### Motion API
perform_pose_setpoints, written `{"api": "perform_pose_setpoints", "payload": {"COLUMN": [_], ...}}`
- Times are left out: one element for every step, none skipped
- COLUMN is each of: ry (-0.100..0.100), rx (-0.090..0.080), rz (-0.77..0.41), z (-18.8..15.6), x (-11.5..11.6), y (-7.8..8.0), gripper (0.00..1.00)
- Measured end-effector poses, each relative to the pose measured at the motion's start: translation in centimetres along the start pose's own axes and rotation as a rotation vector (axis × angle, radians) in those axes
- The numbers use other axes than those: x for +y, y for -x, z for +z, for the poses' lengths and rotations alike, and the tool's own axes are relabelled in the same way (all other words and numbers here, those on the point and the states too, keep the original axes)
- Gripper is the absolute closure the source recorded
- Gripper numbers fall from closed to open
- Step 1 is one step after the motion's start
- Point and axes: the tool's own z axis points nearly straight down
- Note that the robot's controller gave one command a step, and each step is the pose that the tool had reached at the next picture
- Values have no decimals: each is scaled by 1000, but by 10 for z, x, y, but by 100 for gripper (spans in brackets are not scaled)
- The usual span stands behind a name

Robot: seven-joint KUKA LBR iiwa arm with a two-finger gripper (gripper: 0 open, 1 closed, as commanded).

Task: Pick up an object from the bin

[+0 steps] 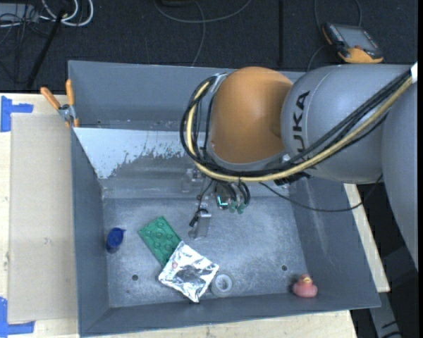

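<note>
My gripper (pixel 199 224) hangs below the orange cover, over the middle of the bin floor, its one visible finger pointing down just right of a green studded plate (pixel 158 236). That plate lies flat, slanted toward the lower right. A crumpled silver foil packet (pixel 188 272) rests against the plate's lower end, in front of the gripper. Nothing shows between the fingers.
A small blue cap-like piece (pixel 114 239) sits near the left wall. A clear ring (pixel 223 284) lies beside the foil packet. A small pink and yellow toy (pixel 304 287) rests in the front right corner. The arm and its cables cover the bin's upper right.
</note>
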Motion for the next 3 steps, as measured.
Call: {"api": "perform_pose_setpoints", "payload": {"ry": [0,2,5], "rx": [0,-3,-14], "rz": [129,132,133], "z": [116,110,-3], "x": [22,22,47], "y": [-8,-6,-44], "gripper": [0,100,100]}}
